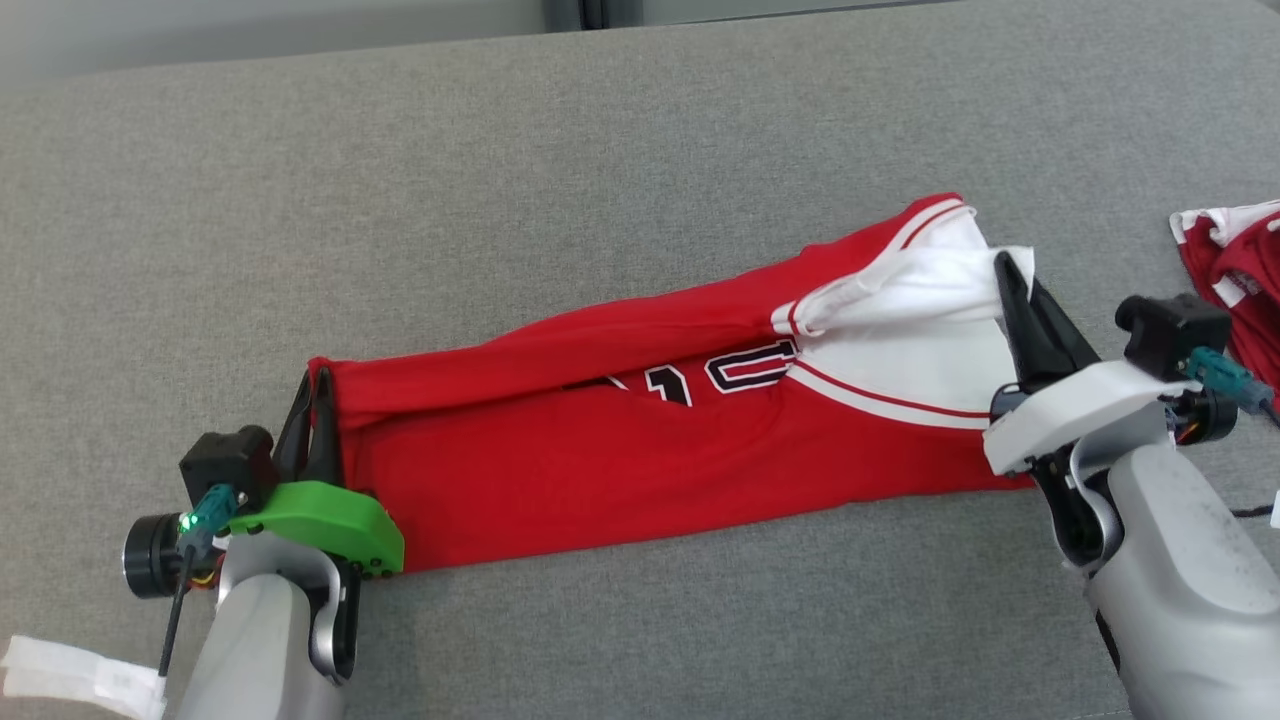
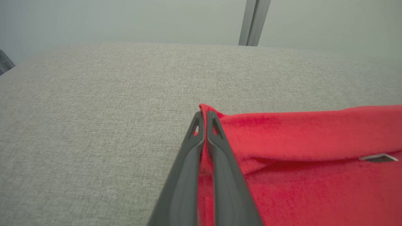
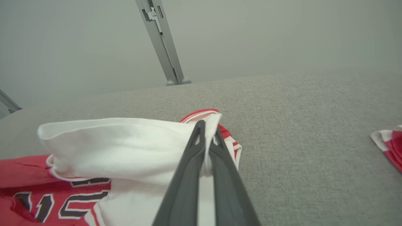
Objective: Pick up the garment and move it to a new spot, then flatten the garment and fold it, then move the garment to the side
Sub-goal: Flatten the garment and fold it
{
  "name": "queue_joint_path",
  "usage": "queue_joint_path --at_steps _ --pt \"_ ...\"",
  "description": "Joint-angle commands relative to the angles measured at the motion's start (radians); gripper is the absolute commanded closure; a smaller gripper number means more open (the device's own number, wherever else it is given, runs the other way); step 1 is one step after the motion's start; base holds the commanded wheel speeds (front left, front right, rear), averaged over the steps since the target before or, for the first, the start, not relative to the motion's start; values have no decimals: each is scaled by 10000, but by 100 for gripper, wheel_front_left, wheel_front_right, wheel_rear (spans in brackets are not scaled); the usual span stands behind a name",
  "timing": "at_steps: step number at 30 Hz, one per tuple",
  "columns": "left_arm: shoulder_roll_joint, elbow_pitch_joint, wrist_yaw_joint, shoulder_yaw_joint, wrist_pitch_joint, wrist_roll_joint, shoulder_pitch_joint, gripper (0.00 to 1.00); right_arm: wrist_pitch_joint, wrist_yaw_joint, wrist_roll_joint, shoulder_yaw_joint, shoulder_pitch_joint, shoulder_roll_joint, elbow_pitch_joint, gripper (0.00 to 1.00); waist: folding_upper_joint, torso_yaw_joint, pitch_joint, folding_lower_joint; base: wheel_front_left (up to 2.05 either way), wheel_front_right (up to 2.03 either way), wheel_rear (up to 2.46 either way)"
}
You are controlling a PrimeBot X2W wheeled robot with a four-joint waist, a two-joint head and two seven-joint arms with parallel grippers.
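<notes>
Garment [image 1: 620, 470], red jersey, lying stretched lengthwise on grey table [image 1: 500, 150].

Head view: left gripper [image 1: 318, 385] pinching red end, right gripper [image 1: 1005, 262] pinching white-trimmed end. They are holding cloth taut between them, folding far edge over toward front.

Left wrist view: fingers [image 2: 220, 150] gripping red corner just at cloth edge.

Right wrist view: fingers [image 3: 188, 175] clamping white fabric, keeping that end raised off table.
</notes>
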Motion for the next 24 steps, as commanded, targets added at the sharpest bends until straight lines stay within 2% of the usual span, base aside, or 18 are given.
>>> queue_joint_path --at_steps 1,9,10,11,12,17,20,24 --pt "18 -82 -65 128 4 132 304 100 -41 -18 72 -118 396 91 -105 100 0 -189 -300 0 0 0 0" --pt "-109 -209 -227 405 4 375 1178 100 -40 -18 -78 -447 1504 429 -247 100 0 -193 -715 0 0 0 0" --pt "-129 -216 -236 413 4 415 1289 84 -40 -18 -167 -530 1583 431 -201 100 0 -187 -762 0 0 0 0" --pt "-136 -232 -231 410 4 486 1384 61 -40 -18 -258 -600 1643 443 -167 79 0 -184 -796 0 0 0 0" --pt "-149 -267 -190 403 4 557 1525 0 -42 -18 -386 -585 1752 470 -55 0 0 -176 -847 0 0 0 0" --pt "-226 -801 239 533 4 752 2256 0 -41 -18 -987 -871 1975 577 -49 0 0 -149 -1023 0 0 0 0" --pt "-243 -1436 544 609 4 476 2811 0 -41 -18 -1415 -1222 2123 650 -226 0 0 -80 -1093 0 0 0 0" --pt "-255 -2035 822 119 4 -63 3208 0 -41 -18 -1838 -1495 1885 638 -103 0 0 163 -1126 0 0 0 0"
